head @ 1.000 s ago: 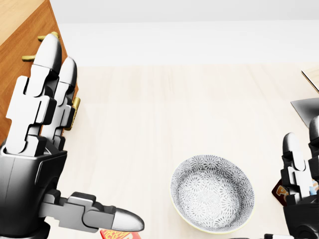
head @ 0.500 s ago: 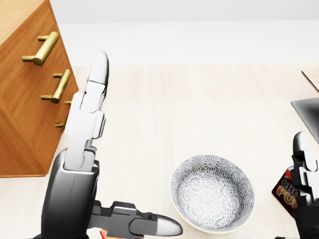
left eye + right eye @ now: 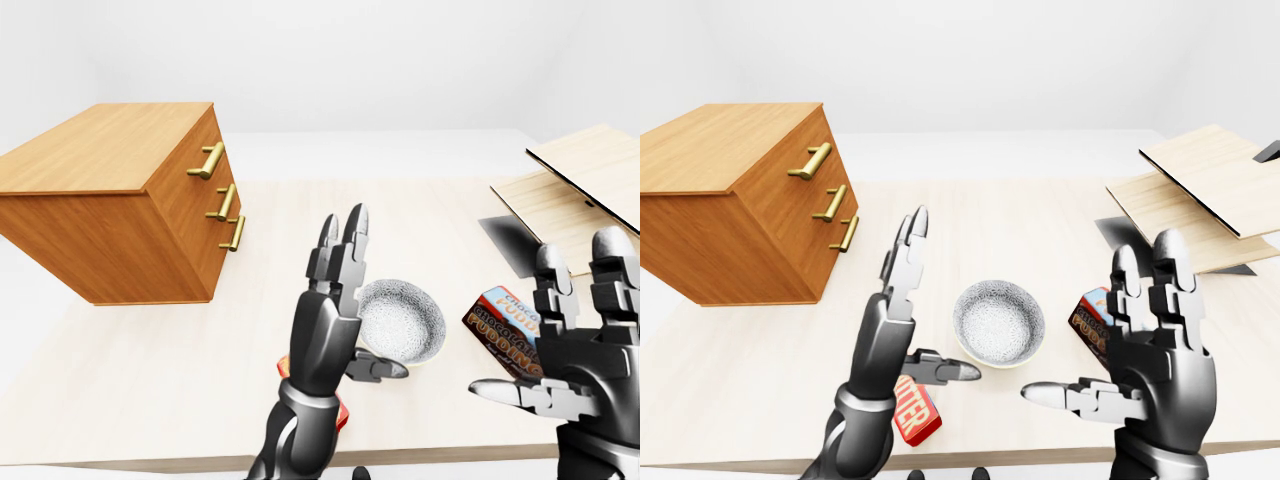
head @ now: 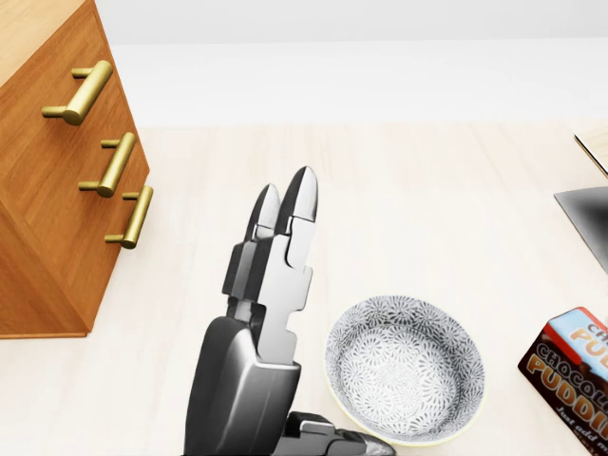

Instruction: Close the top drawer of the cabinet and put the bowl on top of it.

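Bowl (image 4: 406, 369) beside left hand (image 4: 252, 366) (unclenched).

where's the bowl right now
In the head view the bowl sits on the table lower right of centre, between the left hand and the chocolate pudding box.

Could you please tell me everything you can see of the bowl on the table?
The bowl is round and fairly deep, with a fine grey-and-white flowery pattern inside and a cream rim; it looks ceramic. It stands upright and empty on the pale wooden table. In the head view the open left hand rises at its left, thumb near the rim; contact cannot be told. A pudding box lies apart at its right.
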Robot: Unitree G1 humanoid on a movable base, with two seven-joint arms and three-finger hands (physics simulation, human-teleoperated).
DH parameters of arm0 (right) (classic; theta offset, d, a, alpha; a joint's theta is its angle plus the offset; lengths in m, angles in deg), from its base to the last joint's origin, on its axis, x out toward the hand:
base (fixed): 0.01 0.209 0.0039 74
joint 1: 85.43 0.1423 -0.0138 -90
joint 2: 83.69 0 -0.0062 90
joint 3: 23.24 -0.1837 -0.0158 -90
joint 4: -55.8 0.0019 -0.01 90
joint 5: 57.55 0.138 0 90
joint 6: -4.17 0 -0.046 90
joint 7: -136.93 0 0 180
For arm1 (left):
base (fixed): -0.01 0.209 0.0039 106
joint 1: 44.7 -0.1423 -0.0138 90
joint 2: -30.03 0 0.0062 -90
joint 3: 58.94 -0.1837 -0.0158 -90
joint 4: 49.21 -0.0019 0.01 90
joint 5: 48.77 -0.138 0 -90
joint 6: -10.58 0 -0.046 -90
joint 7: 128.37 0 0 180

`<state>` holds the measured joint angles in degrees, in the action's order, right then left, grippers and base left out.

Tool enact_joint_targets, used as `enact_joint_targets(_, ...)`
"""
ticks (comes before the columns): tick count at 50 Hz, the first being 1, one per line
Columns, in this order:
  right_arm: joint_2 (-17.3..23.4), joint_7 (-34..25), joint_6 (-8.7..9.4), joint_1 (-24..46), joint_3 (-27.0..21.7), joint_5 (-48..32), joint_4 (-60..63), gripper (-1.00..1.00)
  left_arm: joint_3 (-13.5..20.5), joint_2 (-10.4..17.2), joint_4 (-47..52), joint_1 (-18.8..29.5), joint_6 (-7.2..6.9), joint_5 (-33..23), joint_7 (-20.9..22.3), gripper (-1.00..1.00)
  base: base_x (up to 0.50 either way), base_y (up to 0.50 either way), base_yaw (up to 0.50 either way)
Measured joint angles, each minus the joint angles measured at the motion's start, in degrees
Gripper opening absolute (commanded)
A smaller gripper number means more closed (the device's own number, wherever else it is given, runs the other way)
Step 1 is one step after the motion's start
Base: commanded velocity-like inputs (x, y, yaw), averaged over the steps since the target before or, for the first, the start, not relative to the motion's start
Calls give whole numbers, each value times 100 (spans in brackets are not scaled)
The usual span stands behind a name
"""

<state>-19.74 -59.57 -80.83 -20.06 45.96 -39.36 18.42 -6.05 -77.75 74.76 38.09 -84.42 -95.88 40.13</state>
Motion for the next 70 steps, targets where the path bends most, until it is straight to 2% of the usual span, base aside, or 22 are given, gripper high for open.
enact_joint_targets(20,-166,-222,0,40,-343,218,173,100,-526,-257,-586,37,0,-1285,-250,100,0,0,0)
enact_joint_targets(44,-245,-321,0,62,-534,350,274,100,-679,-671,-1658,223,0,-2805,-479,100,0,0,0)
enact_joint_targets(70,-218,-292,0,120,-571,382,254,100,-880,-819,-2065,198,0,-3735,-114,100,0,0,0)
